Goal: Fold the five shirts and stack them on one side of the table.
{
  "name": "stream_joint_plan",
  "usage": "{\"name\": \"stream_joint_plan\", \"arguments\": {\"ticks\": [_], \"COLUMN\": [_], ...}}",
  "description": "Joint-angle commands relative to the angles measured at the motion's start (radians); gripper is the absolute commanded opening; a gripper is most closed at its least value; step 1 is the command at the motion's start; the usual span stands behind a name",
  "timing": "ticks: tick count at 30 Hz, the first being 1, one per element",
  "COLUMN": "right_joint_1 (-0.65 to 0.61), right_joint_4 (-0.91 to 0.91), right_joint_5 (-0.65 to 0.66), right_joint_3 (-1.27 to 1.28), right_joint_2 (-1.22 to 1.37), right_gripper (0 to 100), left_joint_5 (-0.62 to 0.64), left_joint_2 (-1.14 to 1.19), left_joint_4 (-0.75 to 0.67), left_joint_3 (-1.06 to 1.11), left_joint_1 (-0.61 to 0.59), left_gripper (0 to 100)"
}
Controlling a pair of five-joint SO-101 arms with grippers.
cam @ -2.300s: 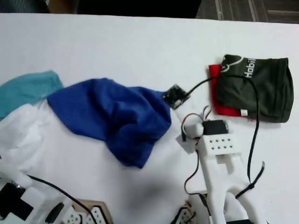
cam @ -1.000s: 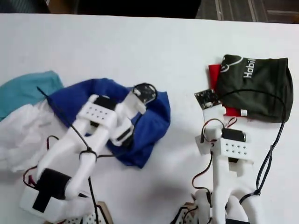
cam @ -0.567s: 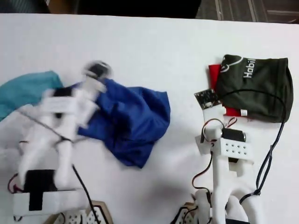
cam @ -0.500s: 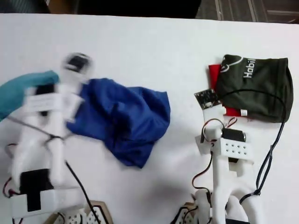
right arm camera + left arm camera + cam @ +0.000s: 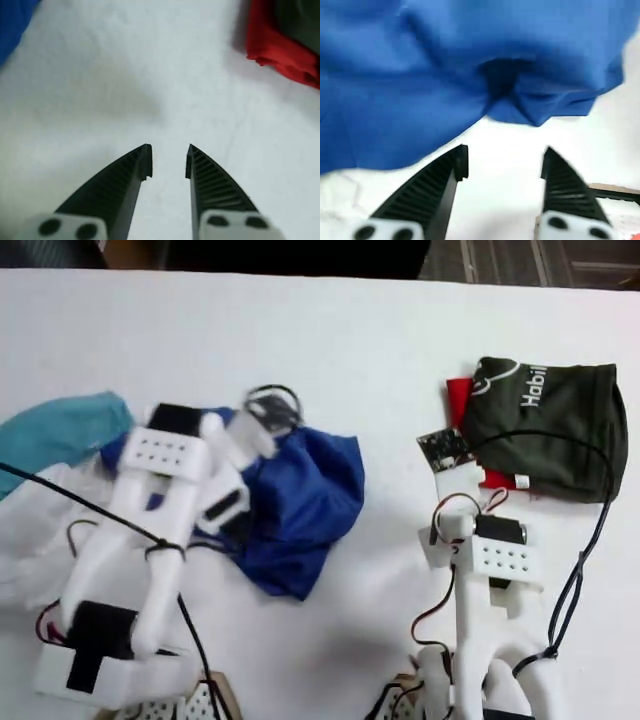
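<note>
The left arm (image 5: 150, 510) is swinging back to the right: half a second ago it was out over the teal shirt (image 5: 55, 430), and now it is hanging over the left part of the blue shirt (image 5: 305, 495). The right arm (image 5: 490, 580) is staying where it was a second ago, and the blue shirt is keeping much the same crumpled outline.

The left gripper (image 5: 505, 152) is hovering with its jaws wide apart and nothing between them, looking down at a bunched edge of the blue cloth where it meets the white table (image 5: 300, 330). The right gripper (image 5: 168, 148) is holding its jaws a little apart over bare tabletop, just left of the red shirt (image 5: 280, 45).

The step in hand appears to be starting on the blue shirt, the third of five. The next move is likely calling for the left gripper to come down on an edge or corner, not the thick middle, so the cloth can be spread flat before folding.

The stack on the right is doing the work of a container: the dark green shirt (image 5: 545, 430) is lying folded on top of the red one. The teal shirt and the white shirt (image 5: 40, 530) are waiting in a loose heap at the left.
</note>
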Motion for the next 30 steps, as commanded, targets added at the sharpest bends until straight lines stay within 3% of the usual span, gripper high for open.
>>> {"name": "stream_joint_plan", "arguments": {"ticks": [1,8,18,20,23,27,30], "right_joint_1": [0.013,0.013,0.007,0.008,0.013,0.013,0.007], "right_joint_4": [-0.004,-0.005,-0.010,-0.007,-0.005,-0.004,-0.008], "right_joint_5": [-0.008,-0.006,-0.008,-0.008,-0.008,-0.008,-0.009], "right_joint_3": [-0.003,0.011,0.011,0.011,0.012,0.020,0.029], "right_joint_2": [-0.025,-0.025,-0.025,-0.025,-0.025,-0.025,-0.025], "right_gripper": [12.5,12.4,12.4,12.4,12.4,12.4,12.4], "left_joint_5": [-0.003,0.026,0.150,0.149,0.144,0.123,0.061], "left_joint_2": [-0.037,-0.037,-0.035,-0.034,-0.035,-0.044,-0.044], "left_joint_4": [-0.025,-0.272,-0.503,-0.516,-0.503,-0.446,-0.318], "left_joint_3": [0.036,0.297,0.369,0.369,0.369,0.318,0.171], "left_joint_1": [0.060,0.071,0.064,0.063,0.058,-0.052,-0.190], "left_gripper": [27,27,25,19,3,2,3]}}
